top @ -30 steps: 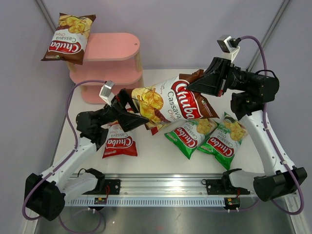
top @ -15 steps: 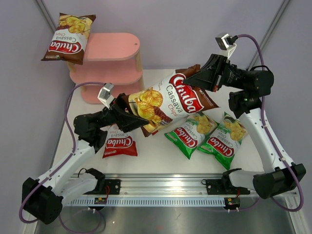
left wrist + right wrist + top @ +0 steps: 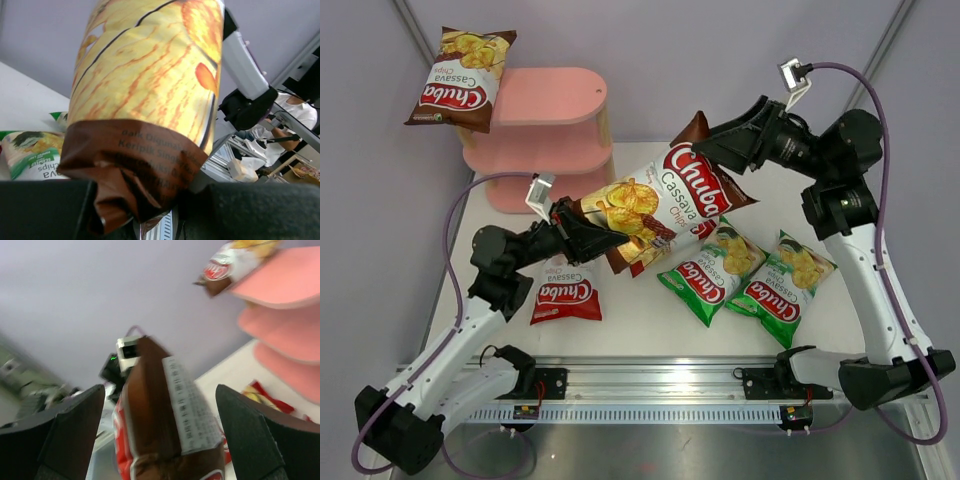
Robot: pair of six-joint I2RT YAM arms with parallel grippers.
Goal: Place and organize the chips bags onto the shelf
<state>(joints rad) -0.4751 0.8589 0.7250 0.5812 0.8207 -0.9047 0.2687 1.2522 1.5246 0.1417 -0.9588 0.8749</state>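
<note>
While the brown chips bag hung in the air between the two arms, above the middle of the surface, it was entered as follows.

- Hold: left jaws clamped together on the crumpled brown seam at its lower left end. Right jaws stood wide apart on either side of its upper right seam, gripping nothing.
- Position: tilted, left end low and right end high, above and just right of a red-white bag, near two green bags lying flat to the right.
- Destination: pink shelf, far left. Its top board carried a second brown bag that overhung the left rim.

Handling notes, offered as judgement.

- Step in hand: carry to the shelf by the left arm alone.
- The right jaws needed to back away up and to the right, clear of the seam, before any pull. A snag there could drag the bag out of its one grip.
- Held by one end, the bag was likely to droop and swing, so a slow arc raised above the board's rim suited it.
- Best set on the bare right part of the top board, beside its brown twin, without nudging that overhanging bag off.
</note>
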